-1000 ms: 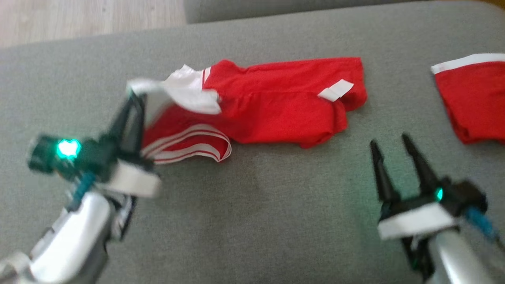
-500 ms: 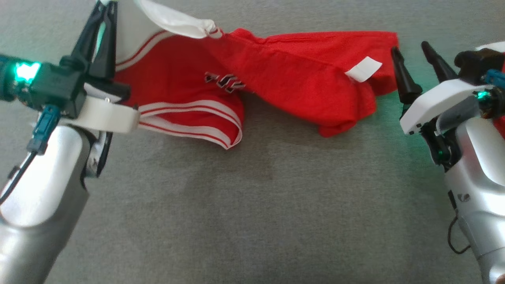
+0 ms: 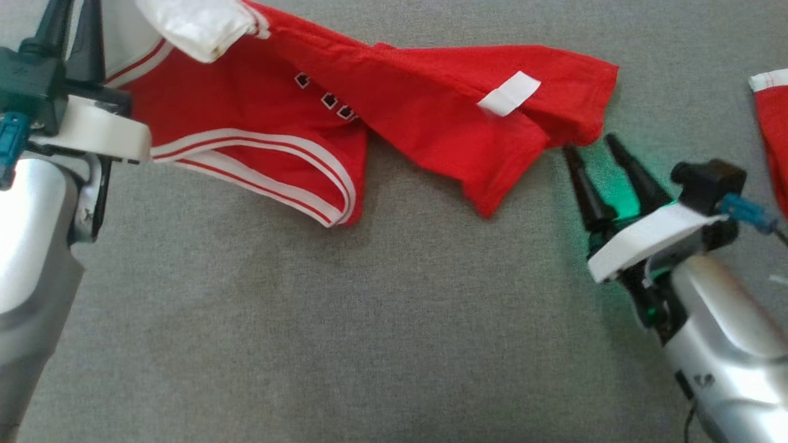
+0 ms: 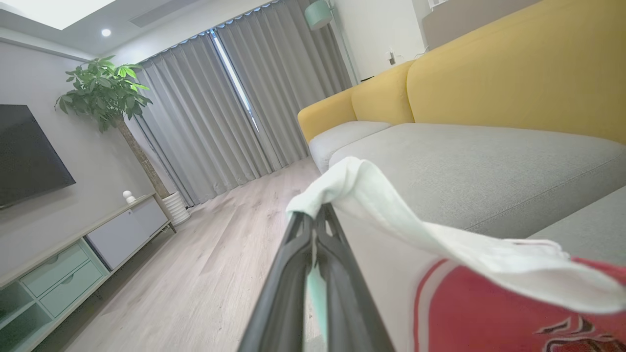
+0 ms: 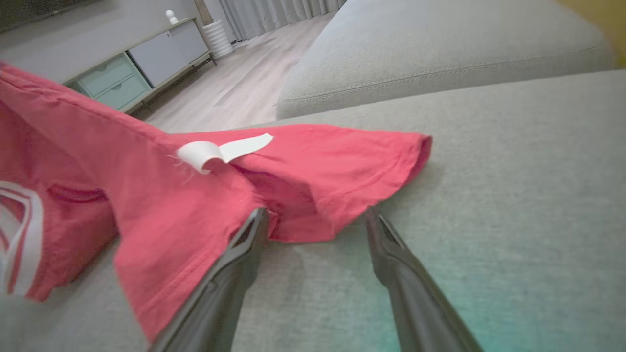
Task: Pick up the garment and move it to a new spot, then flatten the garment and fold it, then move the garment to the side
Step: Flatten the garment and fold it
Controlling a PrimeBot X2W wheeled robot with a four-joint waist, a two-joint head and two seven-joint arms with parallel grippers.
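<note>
I cannot read the white tag (image 3: pixel 508 93) or the print (image 3: pixel 326 98). The red garment (image 3: pixel 394 117), trimmed in white stripes, is half-lifted off the grey cushion (image 3: pixel 369 307). The left gripper (image 4: pixel 313 215) clamps its white edge; the right gripper (image 3: pixel 588 143) – jaws apart – sits at the hem.

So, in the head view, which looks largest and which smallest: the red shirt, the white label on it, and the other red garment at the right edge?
1. red shirt, by far the largest.
2. other red garment, judged only by its visible part, cut by the frame edge.
3. white label, the smallest.
</note>
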